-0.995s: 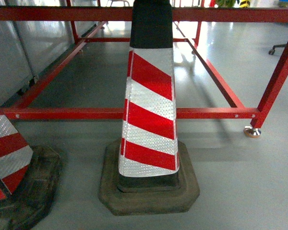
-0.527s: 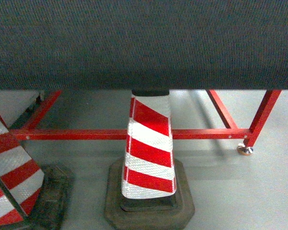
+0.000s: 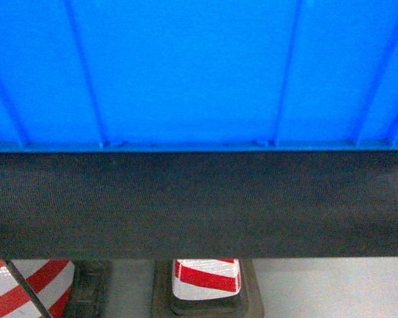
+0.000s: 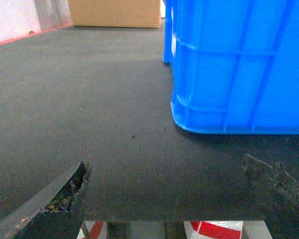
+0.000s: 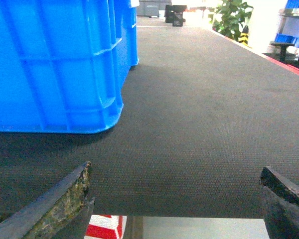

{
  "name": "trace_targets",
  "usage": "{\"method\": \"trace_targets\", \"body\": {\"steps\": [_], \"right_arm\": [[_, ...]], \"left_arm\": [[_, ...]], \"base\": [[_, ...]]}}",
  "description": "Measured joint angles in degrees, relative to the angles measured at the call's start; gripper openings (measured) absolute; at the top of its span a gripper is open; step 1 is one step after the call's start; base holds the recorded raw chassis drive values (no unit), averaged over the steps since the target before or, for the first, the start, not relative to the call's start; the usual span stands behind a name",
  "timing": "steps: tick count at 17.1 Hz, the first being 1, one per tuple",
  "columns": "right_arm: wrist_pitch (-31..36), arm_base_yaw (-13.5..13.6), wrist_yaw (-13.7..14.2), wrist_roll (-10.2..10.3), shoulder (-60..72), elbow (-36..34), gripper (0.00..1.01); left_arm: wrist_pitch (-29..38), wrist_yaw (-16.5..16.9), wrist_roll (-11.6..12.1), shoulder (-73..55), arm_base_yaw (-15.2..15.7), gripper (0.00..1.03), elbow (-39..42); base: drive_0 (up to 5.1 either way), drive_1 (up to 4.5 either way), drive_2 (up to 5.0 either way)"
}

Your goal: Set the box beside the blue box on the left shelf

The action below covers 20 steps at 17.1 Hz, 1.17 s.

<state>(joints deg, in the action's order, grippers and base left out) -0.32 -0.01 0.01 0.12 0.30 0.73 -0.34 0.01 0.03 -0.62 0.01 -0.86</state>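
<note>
A big blue ribbed box (image 3: 199, 73) stands on a dark matted shelf (image 3: 199, 205) and fills the top of the head view. It is on the right in the left wrist view (image 4: 239, 69) and on the left in the right wrist view (image 5: 55, 64). A second blue box (image 4: 167, 30) shows just behind it. A brown cardboard box (image 4: 114, 12) sits far back on the shelf. My left gripper (image 4: 165, 167) and right gripper (image 5: 175, 169) hang open and empty at the shelf's front edge, one at each side of the blue box.
Under the shelf stand two red-and-white striped cones (image 3: 205, 275) (image 3: 26, 285) on the grey floor. The shelf mat (image 4: 79, 99) stretches left of the blue box and also to its right (image 5: 214, 99). A plant (image 5: 231, 17) stands far behind.
The head view has risen: first the cone and red frame, then the dark shelf edge, now the blue box on the shelf fills the upper half.
</note>
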Motion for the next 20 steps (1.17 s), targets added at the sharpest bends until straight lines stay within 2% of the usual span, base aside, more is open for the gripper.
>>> {"method": "trace_targets", "body": {"steps": [20], "right_arm": [[0.0, 0.0, -0.02, 0.04, 0.0, 0.0, 0.98]], "left_arm": [[0.02, -0.02, -0.02, 0.0, 0.0, 0.98, -0.02]], "base": [[0.0, 0.0, 0.0]]}}
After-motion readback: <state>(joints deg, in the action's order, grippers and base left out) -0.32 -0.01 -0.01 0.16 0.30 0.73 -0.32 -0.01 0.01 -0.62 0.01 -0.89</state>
